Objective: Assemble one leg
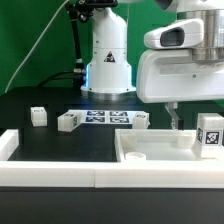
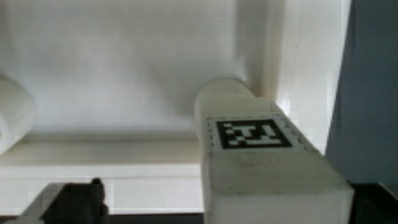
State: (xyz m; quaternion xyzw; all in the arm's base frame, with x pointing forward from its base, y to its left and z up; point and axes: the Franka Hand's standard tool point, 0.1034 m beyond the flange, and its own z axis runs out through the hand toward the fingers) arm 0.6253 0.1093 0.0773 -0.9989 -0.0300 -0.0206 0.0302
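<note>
**Desk:** What is the tool doing here?

**Field:** The tool [image 1: 175, 121] hangs low over the white panel [image 1: 150, 152], spread wide and gripping nothing. In the wrist view one dark finger [image 2: 71, 203] stands well apart from the leg [image 2: 258, 150]; the other finger is close beside it.

**Desk:** And where is the leg?

**Field:** It stands upright on the panel between the tool's open fingers, nearer the one on the wrist view's right, with a tagged face showing. Whether it is seated in the panel cannot be told.

**Desk:** What makes the next grasp a good one?

**Field:** As I judge it, the tool should centre first, because the leg sits off toward the nearer finger. The fingers should then close square on two flat faces. Any turn should stay about the post's own axis, since a tilt could jam it or tip it.

**Desk:** What about edges and room to move?

**Field:** The panel's raised rim runs close around the leg, so sideways travel there looks tight and the clear way out is upward. Farther from the tool, toward the exterior view's left, lie the spare legs [image 1: 68, 121] and the marker board [image 1: 105, 118]. Open black worktop [image 1: 60, 146] lies beyond them. A low white wall [image 1: 12, 143] bounds the worktop's near edge.
</note>
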